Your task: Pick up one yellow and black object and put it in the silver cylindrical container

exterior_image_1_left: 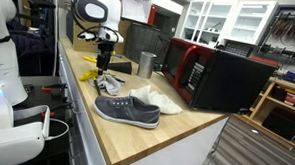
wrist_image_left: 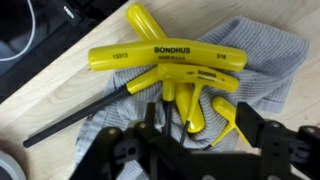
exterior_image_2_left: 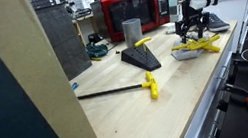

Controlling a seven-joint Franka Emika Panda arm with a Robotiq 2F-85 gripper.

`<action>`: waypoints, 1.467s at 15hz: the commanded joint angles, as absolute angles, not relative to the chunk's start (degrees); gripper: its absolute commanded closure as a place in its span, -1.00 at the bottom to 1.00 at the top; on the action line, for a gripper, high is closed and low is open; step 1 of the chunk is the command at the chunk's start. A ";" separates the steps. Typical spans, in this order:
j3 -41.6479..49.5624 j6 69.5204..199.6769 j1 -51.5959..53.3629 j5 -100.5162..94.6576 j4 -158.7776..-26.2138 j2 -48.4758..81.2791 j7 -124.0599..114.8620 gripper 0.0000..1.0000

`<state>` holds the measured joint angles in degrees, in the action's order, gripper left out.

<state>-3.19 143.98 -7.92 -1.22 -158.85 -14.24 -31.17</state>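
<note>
Hex keys (wrist_image_left: 165, 57) with glossy yellow T-handles overlap on ribbed grey cloth (wrist_image_left: 272, 68).

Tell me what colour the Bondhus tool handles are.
Yellow Bondhus handles, black shafts; clearest in the wrist view.

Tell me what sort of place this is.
Probably a workshop or lab: a long wooden workbench, yellow-handled hex keys lying on a grey cloth, and what looks like a red and black microwave.
</note>
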 commanded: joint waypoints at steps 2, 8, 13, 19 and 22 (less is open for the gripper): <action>-4.13 148.20 -7.96 -4.14 -158.81 -11.10 -34.69 0.13; -4.00 145.34 -6.69 -2.86 -158.81 -13.87 -33.35 0.77; -4.46 142.97 -5.50 -2.64 -159.28 -16.21 -32.66 -0.52; -5.86 143.57 -4.88 -3.99 -159.05 -15.65 -33.44 0.13; -6.21 143.61 -5.06 -4.25 -158.85 -15.44 -33.56 0.60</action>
<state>-5.56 144.33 -4.84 -3.40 -158.81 -14.81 -32.22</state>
